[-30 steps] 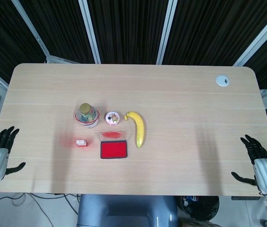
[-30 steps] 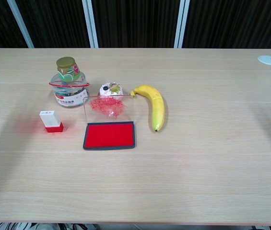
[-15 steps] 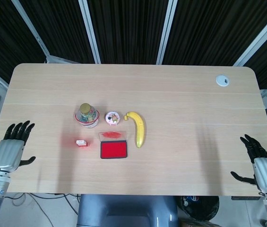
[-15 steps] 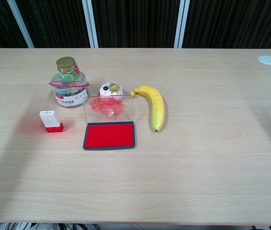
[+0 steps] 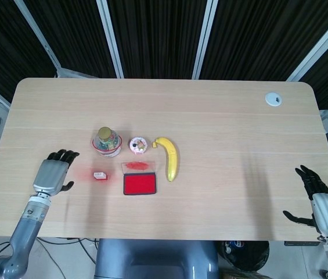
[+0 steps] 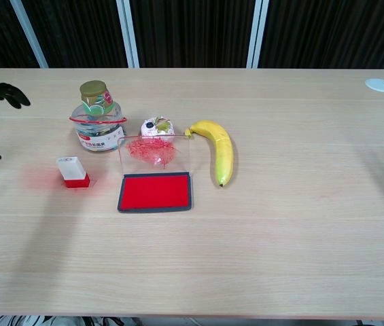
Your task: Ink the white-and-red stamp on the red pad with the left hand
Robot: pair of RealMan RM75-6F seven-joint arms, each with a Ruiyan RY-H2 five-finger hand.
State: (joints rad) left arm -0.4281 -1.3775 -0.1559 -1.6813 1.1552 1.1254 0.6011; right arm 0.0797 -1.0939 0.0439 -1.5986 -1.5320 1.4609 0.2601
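The white-and-red stamp (image 5: 99, 175) (image 6: 73, 171) stands upright on the table, left of the red ink pad (image 5: 139, 185) (image 6: 155, 192), whose clear lid is raised behind it. My left hand (image 5: 52, 174) hovers over the table a short way left of the stamp, open and holding nothing; in the chest view only the fingertips (image 6: 1, 92) show at the left edge. My right hand (image 5: 319, 206) is open at the table's front right corner, far from the objects.
A clear jar with a gold cap (image 5: 106, 142) (image 6: 97, 125) stands behind the stamp. A small round pink item (image 5: 138, 145) (image 6: 158, 128) and a banana (image 5: 170, 157) (image 6: 220, 150) lie right of it. A white disc (image 5: 273, 99) is set into the table's far right.
My left hand has moved in from the table's left edge, rightward and forward toward the stamp. The right hand and all objects have stayed put.
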